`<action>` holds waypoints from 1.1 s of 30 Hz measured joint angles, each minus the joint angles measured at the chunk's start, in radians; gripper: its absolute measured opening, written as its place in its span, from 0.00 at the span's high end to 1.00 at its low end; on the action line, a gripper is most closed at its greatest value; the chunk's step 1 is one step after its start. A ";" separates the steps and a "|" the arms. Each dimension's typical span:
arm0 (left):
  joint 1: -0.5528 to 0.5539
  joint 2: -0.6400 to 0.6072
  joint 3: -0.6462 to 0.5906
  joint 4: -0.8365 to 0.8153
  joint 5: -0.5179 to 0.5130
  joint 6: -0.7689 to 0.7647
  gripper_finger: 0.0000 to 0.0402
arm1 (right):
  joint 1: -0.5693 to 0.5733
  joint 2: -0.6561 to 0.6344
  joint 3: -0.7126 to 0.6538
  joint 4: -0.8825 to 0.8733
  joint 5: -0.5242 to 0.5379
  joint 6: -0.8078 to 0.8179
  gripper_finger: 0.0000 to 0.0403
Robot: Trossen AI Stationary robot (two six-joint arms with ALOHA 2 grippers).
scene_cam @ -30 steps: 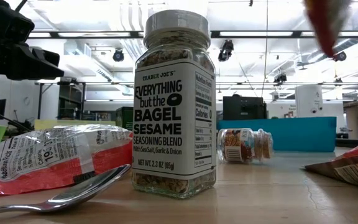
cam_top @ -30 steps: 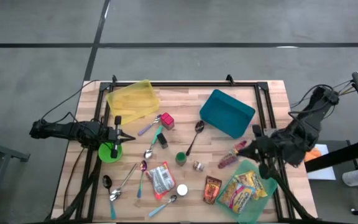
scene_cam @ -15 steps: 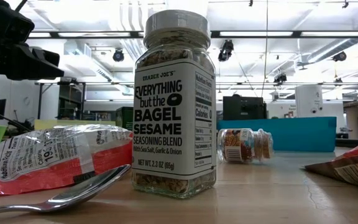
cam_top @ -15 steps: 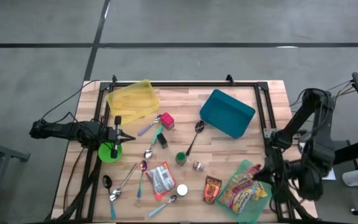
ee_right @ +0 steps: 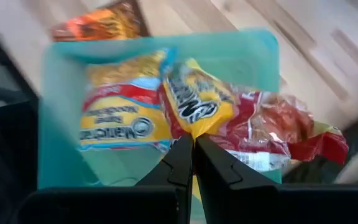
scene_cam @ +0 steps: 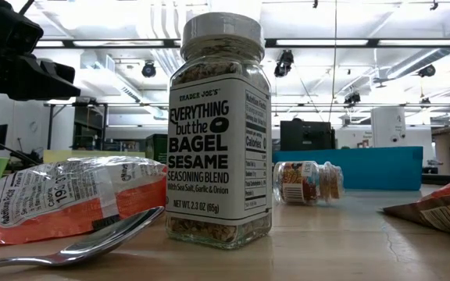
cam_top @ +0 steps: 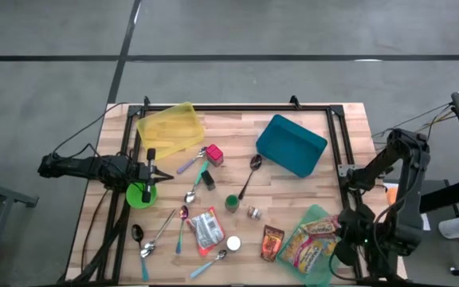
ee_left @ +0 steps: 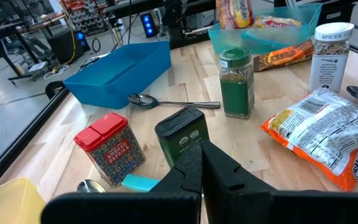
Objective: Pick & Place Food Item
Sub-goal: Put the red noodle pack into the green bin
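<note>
Low view, nearest the lens: metal spoon (scene_cam: 76, 246) lying on the bench (scene_cam: 350, 242), bowl just in front of an upright Everything But The Bagel seasoning jar (scene_cam: 219, 129). Beside the jar, a red-and-white snack bag (scene_cam: 61, 195) lies flat. Farther back, a small spice jar (scene_cam: 311, 182) on its side, then the blue bin (scene_cam: 358, 168).

Task items: green bin (cam_top: 323, 275) sits at the bench's front right corner, holding food packets. Right wrist view shows a yellow-and-blue pouch (ee_right: 114, 124) and a red-and-yellow snack packet (ee_right: 194, 102) held above the bin. An orange-brown packet (cam_top: 272, 243) lies on the bench just beside the bin.

Right end effector (ee_right: 193, 163): fingers closed on the red-and-yellow snack packet, hanging over the bin's right side. Arm folded back there in the high view.

Left end effector (ee_left: 201, 167): fingers together, empty, parked low at the bench's left edge, over a green round item (cam_top: 140, 194). Ahead of it: dark green tin (ee_left: 182, 134), red tin (ee_left: 109, 148), green-lidded spice jar (ee_left: 237, 84), a spoon (ee_left: 173, 102) against the blue bin.

Far left corner: yellow bin (cam_top: 170, 127). More spoons (cam_top: 162, 231) scattered front left.
</note>
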 joint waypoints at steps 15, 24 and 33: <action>0.000 0.000 0.000 0.000 0.000 0.000 1.00 | 0.000 -0.013 -0.074 0.010 -0.050 0.135 0.97; 0.000 0.000 0.000 0.000 0.000 0.000 1.00 | 0.000 -0.016 -0.099 0.022 -0.074 0.195 0.96; 0.000 0.000 0.000 0.000 0.000 0.000 1.00 | 0.000 -0.050 -0.114 0.022 -0.076 0.204 0.64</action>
